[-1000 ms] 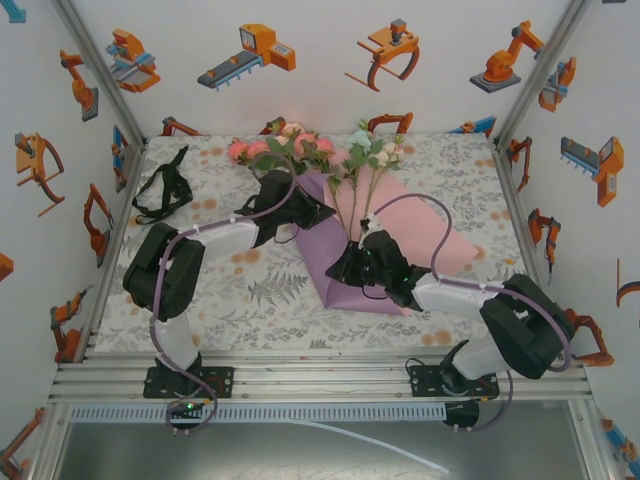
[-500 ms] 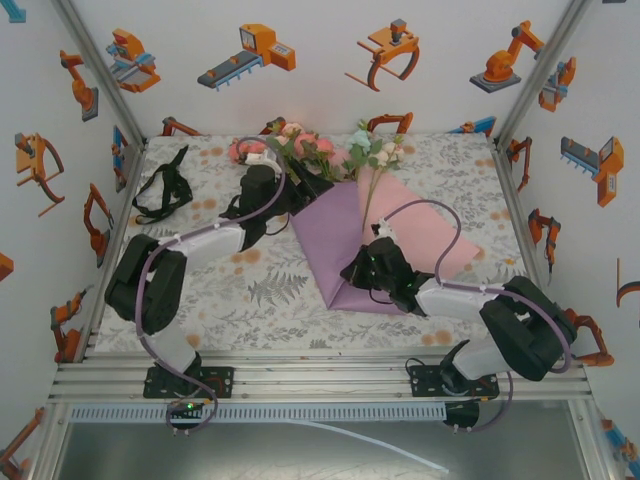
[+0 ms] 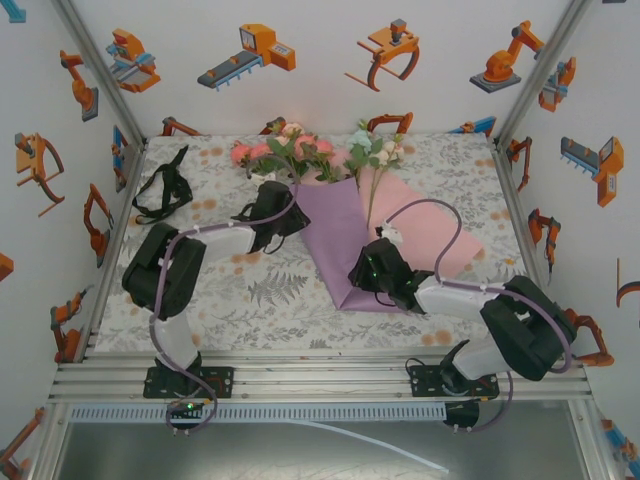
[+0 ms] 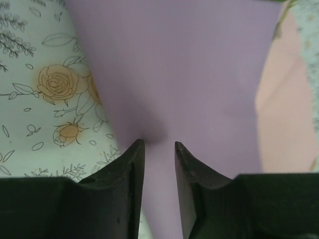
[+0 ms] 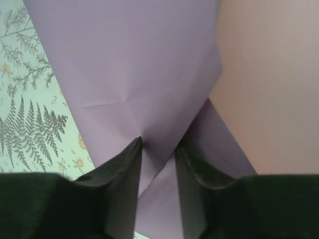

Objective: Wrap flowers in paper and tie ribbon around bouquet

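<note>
Left gripper [image 4: 159,145]: jaws stand a narrow gap apart and we see nothing clamped. The paper [image 4: 174,64] lies straight ahead of and under its tips, lilac face up. The pale pink face shows further off to the right of the wrist view, and the floral surface [image 4: 40,89] to the left.

Right gripper [image 5: 158,143]: jaws also slightly parted, tips at a folded lilac corner of the paper, with crease lines just ahead.

From above, the flowers [image 3: 320,150] lie at the paper's far end, beyond both grippers. The ribbon [image 3: 165,185] lies well apart, to the outer side of the left gripper.
</note>
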Robot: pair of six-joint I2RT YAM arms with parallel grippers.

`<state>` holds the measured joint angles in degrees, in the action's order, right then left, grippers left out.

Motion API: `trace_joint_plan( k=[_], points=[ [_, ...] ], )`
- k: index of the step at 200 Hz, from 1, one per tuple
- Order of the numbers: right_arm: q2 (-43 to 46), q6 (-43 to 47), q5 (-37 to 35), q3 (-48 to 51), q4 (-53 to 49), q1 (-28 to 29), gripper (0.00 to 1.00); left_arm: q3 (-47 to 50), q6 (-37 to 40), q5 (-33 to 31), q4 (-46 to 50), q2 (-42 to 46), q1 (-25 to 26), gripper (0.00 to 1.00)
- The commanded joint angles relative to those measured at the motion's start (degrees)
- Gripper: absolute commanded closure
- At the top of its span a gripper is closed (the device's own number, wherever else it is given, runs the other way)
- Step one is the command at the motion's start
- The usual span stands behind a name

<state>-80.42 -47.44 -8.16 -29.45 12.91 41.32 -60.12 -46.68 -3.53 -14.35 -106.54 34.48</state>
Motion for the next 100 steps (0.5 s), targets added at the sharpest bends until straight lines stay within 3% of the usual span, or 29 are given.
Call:
trace_joint_plan(
  k=[1,41,68,100],
  points=[
    [2.68,-0.83,-4.08,-1.91,-4.47,-0.19,0.6,-3.95,1.85,-0.21,2.32,-3.01,0.49,0.7],
    [13.53,4.11,-3.46,-3.11,-11.28,0.7,0.49,-6.32,1.46,-0.94,3.36,-6.7,0.83,0.73],
    [19.42,8.06,1.29,-5.27,-14.5,4.55,0.46,-7.01,1.15,-1.22,3.91,-7.13,0.84,0.74],
    [11.87,7.59,10.36,-7.27,-5.11,9.21,0.5,-7.34,0.87,-1.12,4.33,-7.25,0.93,0.75]
  ],
)
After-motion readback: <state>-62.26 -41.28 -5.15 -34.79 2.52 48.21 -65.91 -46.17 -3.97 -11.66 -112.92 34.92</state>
